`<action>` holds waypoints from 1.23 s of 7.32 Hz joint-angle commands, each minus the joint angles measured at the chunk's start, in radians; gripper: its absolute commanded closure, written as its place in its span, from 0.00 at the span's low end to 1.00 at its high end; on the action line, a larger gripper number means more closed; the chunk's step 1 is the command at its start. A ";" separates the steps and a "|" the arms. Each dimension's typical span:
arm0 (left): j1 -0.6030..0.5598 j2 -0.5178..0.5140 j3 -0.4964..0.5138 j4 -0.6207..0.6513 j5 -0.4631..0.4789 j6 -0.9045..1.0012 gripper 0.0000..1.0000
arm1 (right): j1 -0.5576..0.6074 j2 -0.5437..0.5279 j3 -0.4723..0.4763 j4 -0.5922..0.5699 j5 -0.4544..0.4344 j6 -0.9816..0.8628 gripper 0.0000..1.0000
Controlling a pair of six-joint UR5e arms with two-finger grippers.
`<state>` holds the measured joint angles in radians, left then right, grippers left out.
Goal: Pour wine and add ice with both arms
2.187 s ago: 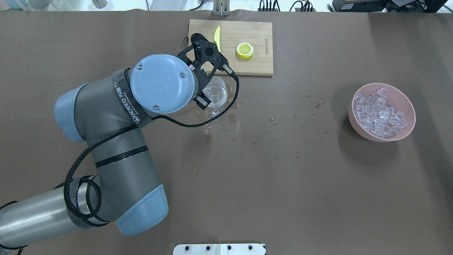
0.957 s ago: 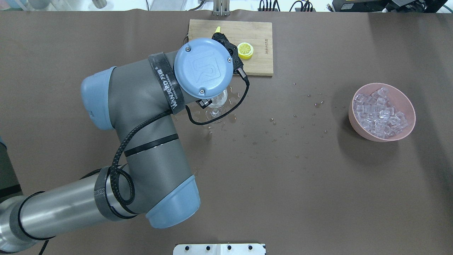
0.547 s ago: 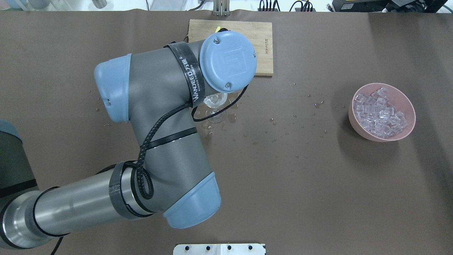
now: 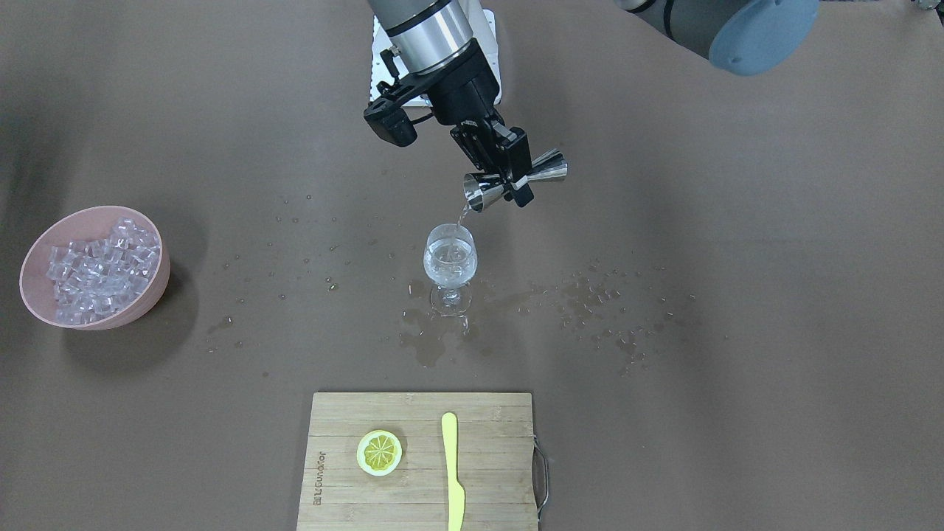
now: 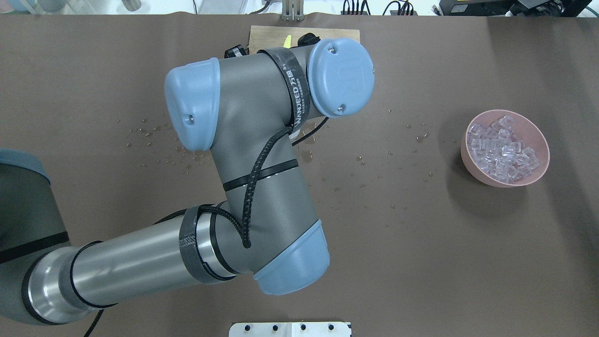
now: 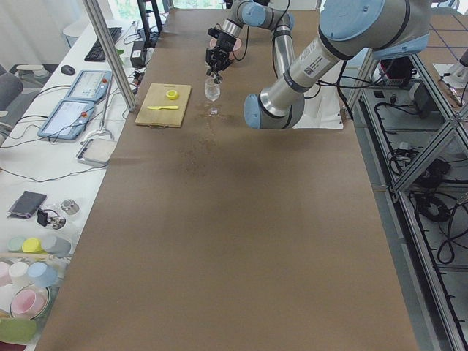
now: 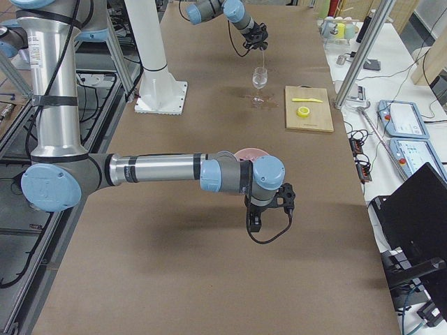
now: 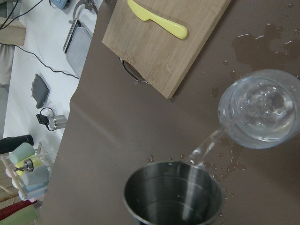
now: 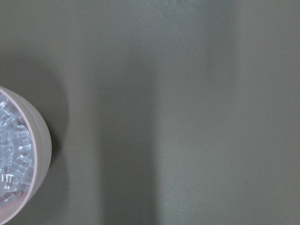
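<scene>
Ice (image 4: 92, 269): all in pink bowl (image 4: 144, 313), 9 o'clock of wine glass (image 4: 450, 258); none in glass yet. Right gripper (image 7: 274, 201) hangs near bowl in the right-side view; open or closed, cannot tell. Wine (image 4: 462, 212): thin stream falling from steel jigger (image 4: 481, 195), 1 o'clock above glass, clamped in left gripper (image 4: 514, 175); glass roughly half full. Judgement: pour well along, icing not begun. Writing: cutting board (image 4: 420, 479), 6 o'clock, stamp too small to read; arm strap (image 5: 295, 91) reads "WANJEED"; joint cap (image 5: 345, 77) "UR".
</scene>
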<state>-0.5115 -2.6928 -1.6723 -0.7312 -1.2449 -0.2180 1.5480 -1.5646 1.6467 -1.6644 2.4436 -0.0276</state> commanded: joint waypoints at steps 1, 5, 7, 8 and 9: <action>0.011 -0.027 0.051 0.044 0.033 0.000 1.00 | 0.000 0.000 0.001 0.000 0.000 0.000 0.00; 0.025 -0.024 0.002 0.032 0.039 -0.004 1.00 | 0.000 0.000 0.004 0.000 0.000 0.000 0.00; 0.018 0.061 -0.148 -0.051 0.021 -0.049 1.00 | -0.002 0.000 0.007 0.000 0.000 0.001 0.00; 0.010 0.161 -0.229 -0.160 0.001 -0.167 1.00 | -0.003 0.000 0.007 0.002 0.000 0.002 0.00; 0.001 0.224 -0.240 -0.257 -0.004 -0.200 1.00 | -0.005 0.000 0.010 0.002 0.000 0.002 0.00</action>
<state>-0.5005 -2.5602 -1.8624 -0.8701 -1.2365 -0.3485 1.5450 -1.5647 1.6542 -1.6634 2.4436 -0.0262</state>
